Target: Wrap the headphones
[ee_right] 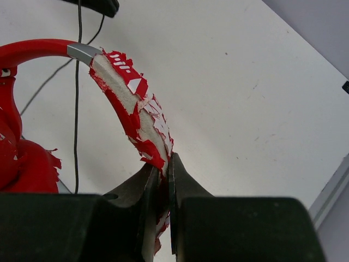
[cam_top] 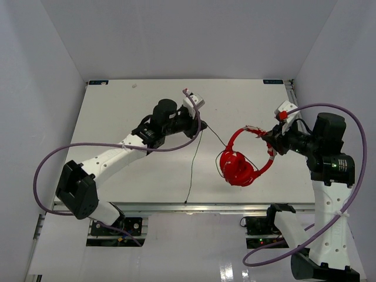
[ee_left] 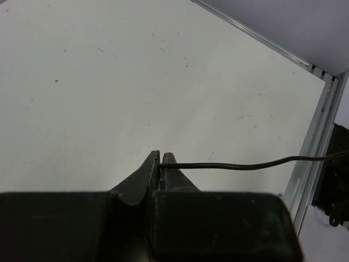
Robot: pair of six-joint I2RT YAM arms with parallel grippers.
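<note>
Red vinyl is flaking off the bright red over-ear headphones with round padded cups. They are sitting right of centre over the white table, and they are lifted off it. Our right gripper is pinching the curved headband, where peeling skin is exposing soft pale foam. We are judging that spot crumbly, though the band beneath looks stiff enough to carry the light set. Our left gripper is clamped on the long thin black cord. We are judging it limp and slippery, so it needs a firm pinch and gentle tension.
</note>
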